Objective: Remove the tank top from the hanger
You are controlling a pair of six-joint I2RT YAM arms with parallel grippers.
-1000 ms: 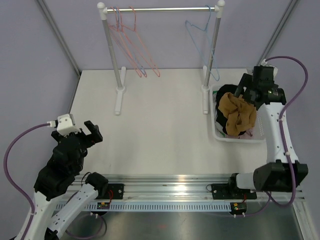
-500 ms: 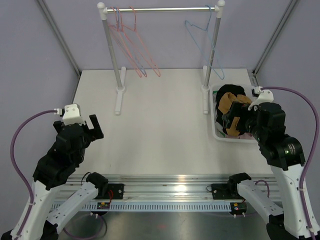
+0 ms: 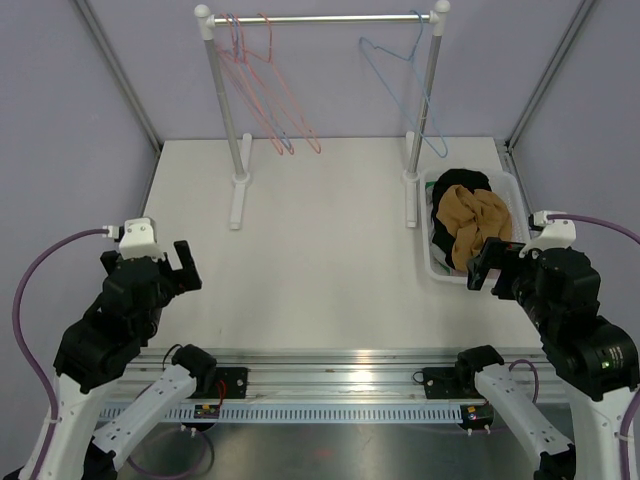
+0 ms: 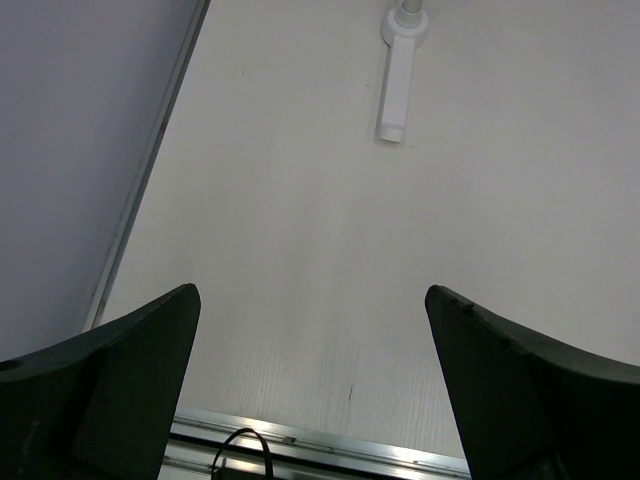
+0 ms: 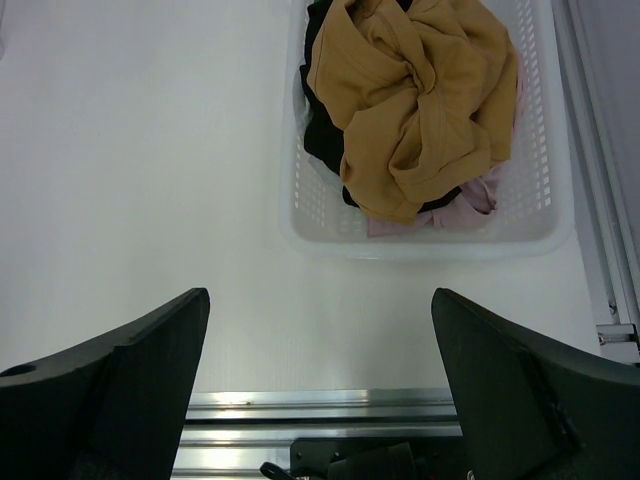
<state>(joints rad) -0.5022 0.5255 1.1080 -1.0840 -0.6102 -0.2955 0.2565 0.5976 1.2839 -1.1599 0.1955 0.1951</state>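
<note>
A mustard tank top (image 3: pixel 476 224) lies crumpled on top of dark and pink clothes in the white basket (image 3: pixel 431 266) at the right; it also shows in the right wrist view (image 5: pixel 415 95). An empty blue wire hanger (image 3: pixel 398 72) hangs at the right end of the rail. My right gripper (image 3: pixel 484 267) is open and empty, just near of the basket (image 5: pixel 420 245), its jaws (image 5: pixel 320 300) wide apart over bare table. My left gripper (image 3: pixel 186 267) is open and empty at the near left (image 4: pixel 311 300).
A white rack (image 3: pixel 320 18) stands at the back with pink hangers (image 3: pixel 262 90) at its left end. Its left foot (image 4: pixel 397 95) shows ahead of my left gripper. Grey walls close both sides. A metal rail (image 3: pixel 340 375) runs along the near edge.
My right arm has drawn back to just near of the basket, leaving the mustard tank top in it. The blue hanger has swung a little left. My left arm shifted slightly nearer.
</note>
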